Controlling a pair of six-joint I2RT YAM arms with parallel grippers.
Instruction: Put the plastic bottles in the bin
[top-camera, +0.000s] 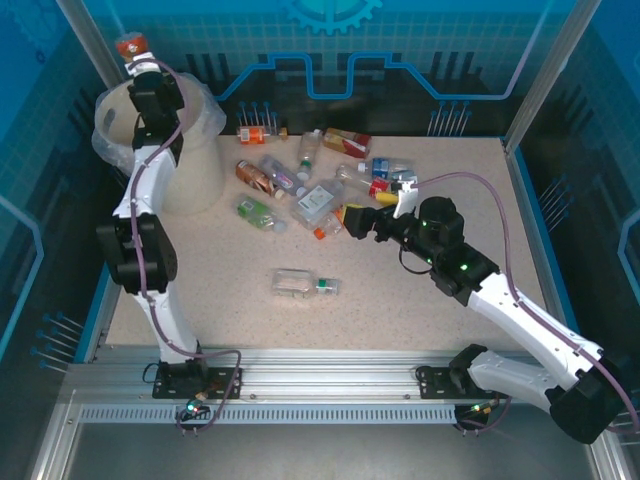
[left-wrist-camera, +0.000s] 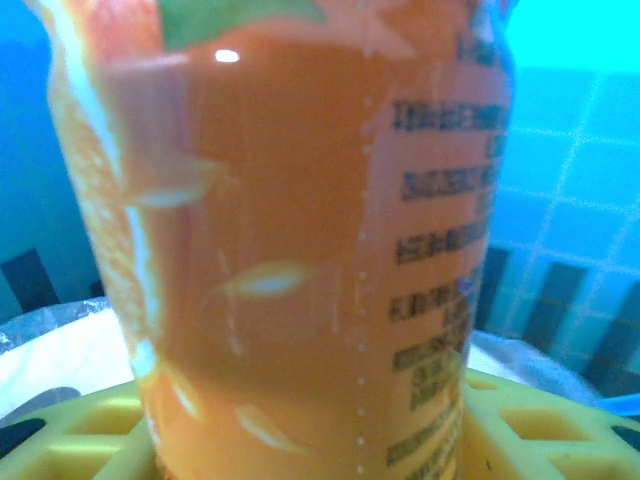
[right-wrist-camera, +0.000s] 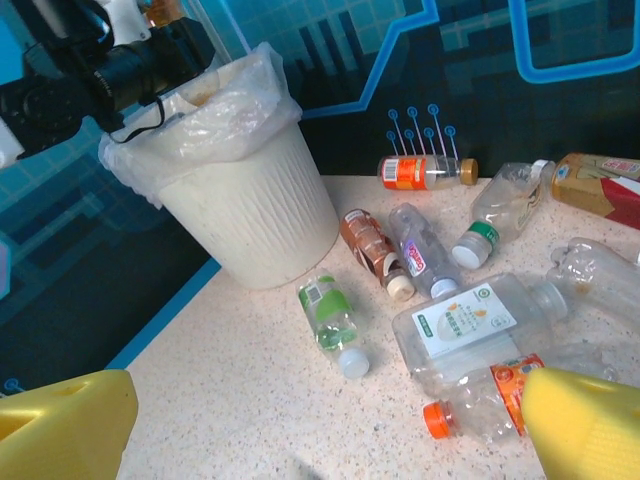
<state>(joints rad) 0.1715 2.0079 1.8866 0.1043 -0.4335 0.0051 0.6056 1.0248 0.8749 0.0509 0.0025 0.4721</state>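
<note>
Near middle: a lone bottle (top-camera: 303, 284), clear with a green cap, is lying on its side on the table (top-camera: 220, 300), well apart from the rest of the pile.

Right gripper: the right gripper (right-wrist-camera: 330, 400) is hanging high over the table at the near right side of the pile. Its yellow fingers (right-wrist-camera: 70, 425) are spread wide and gripping nothing.

Just past it: a crushed orange-capped bottle (right-wrist-camera: 470, 405) is showing right by the right-hand finger in the right wrist view. Honestly can't tell if they're touching.

Pile, middle: a flat bottle (right-wrist-camera: 460, 325) with a white label is lying behind the orange-capped one. A green-labelled bottle (right-wrist-camera: 328, 320) is lying to its left, the one nearest the bin. A brown bottle (right-wrist-camera: 370, 245) and a purple-labelled bottle (right-wrist-camera: 420, 262) are lying side by side just past those, pretty much touching.

Pile, far: a green-capped bottle (right-wrist-camera: 485, 225) is lying behind the flat one. An orange-labelled bottle (right-wrist-camera: 420, 172) is resting on its side by the back wall, and a red-and-tan bottle (right-wrist-camera: 600, 182) is lying off to the far right.

Bin: the bin (right-wrist-camera: 250, 215) is standing at the far left of the table, with its clear bag folded over the rim.

Left gripper: the left gripper (top-camera: 137, 62) is reaching up over the bin's far left rim, clamped on an orange bottle (left-wrist-camera: 300, 250).

Orange bottle: it's sitting between the left arm's yellow fingers (left-wrist-camera: 90, 435). In the left wrist view the bagged rim is showing just below it.
</note>
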